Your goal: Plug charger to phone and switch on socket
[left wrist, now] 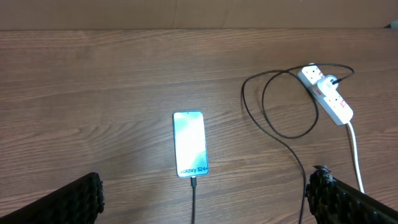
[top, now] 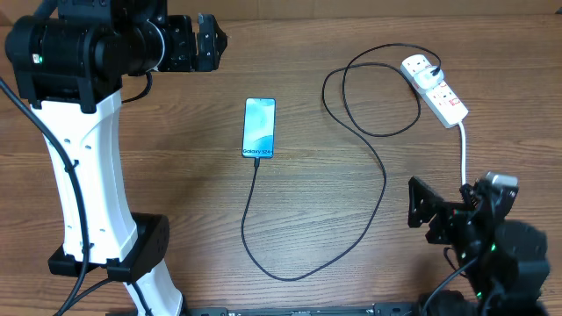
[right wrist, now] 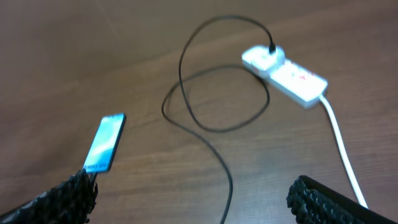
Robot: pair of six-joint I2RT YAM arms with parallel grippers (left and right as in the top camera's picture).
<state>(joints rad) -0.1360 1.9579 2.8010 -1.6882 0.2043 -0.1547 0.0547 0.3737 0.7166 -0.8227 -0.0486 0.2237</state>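
Overhead, the slim smartphone with a glowing light-blue screen (top: 259, 128) lies mid-table, its long axis front to back and its text edge nearest the robot. The thin black charger cable (top: 385, 180) enters that edge and loops to the white oblong power strip (top: 436, 90), which lies diagonally at far right. In the left wrist view, the left gripper (left wrist: 205, 199) is spread wide, holding nothing. In the right wrist view, the right gripper (right wrist: 196, 202) is likewise spread.

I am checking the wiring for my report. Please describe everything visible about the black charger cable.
The charger is a long, thin black cable lying slack on the wooden table. Its white plug sits in the middle of the socket. From there it makes one loop, sweeps in a wide curve toward the robot and rises to the bottom edge of the phone.
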